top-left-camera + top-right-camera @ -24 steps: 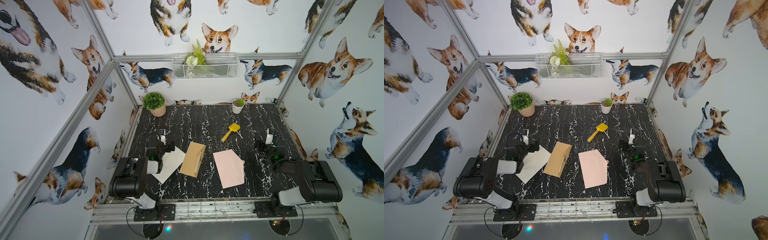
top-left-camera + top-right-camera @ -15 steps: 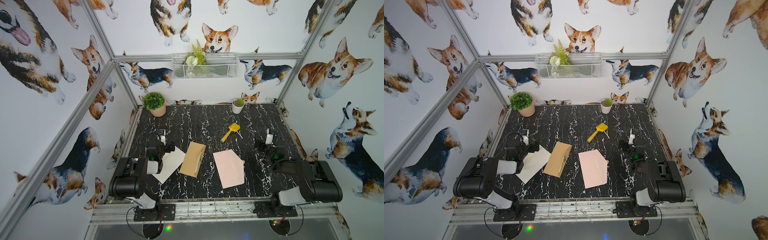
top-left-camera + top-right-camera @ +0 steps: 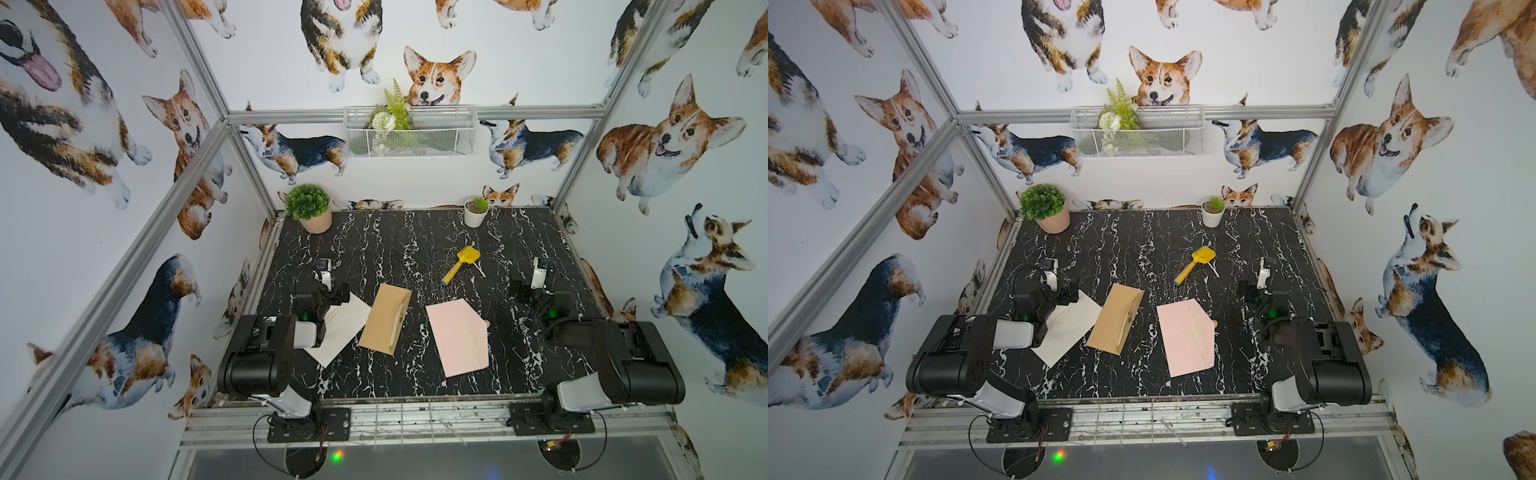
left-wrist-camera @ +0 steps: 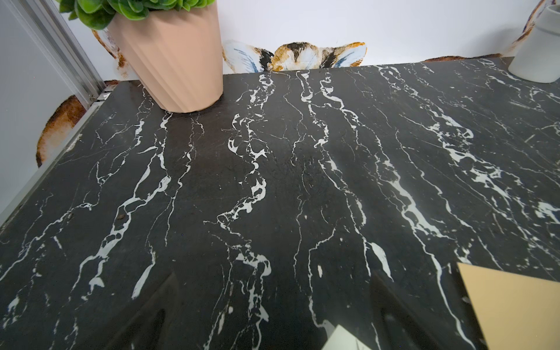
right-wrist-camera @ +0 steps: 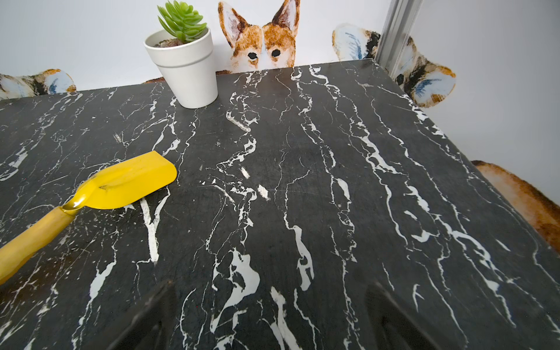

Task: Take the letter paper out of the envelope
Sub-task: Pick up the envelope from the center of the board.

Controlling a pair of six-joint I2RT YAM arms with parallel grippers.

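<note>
**Both top views:** a stereo pair set high above the aluminium front rail (image 3: 415,415). It looks steeply down and toward the white back wall (image 3: 436,183), taking in the whole black, white-veined marble tabletop (image 3: 395,249). The two fields nearly coincide, shifted slightly sideways.

**Left wrist view:** low and close over the tabletop, facing the back wall past the left gripper (image 4: 274,274), toward the ribbed peach plant pot (image 4: 169,60).

**Right wrist view:** equally low, same heading, past the right gripper (image 5: 271,282), beside the yellow toy shovel (image 5: 121,181).

**Overlap:** the wrist views share the small white succulent pot (image 5: 188,72), also seen in both top views
</note>
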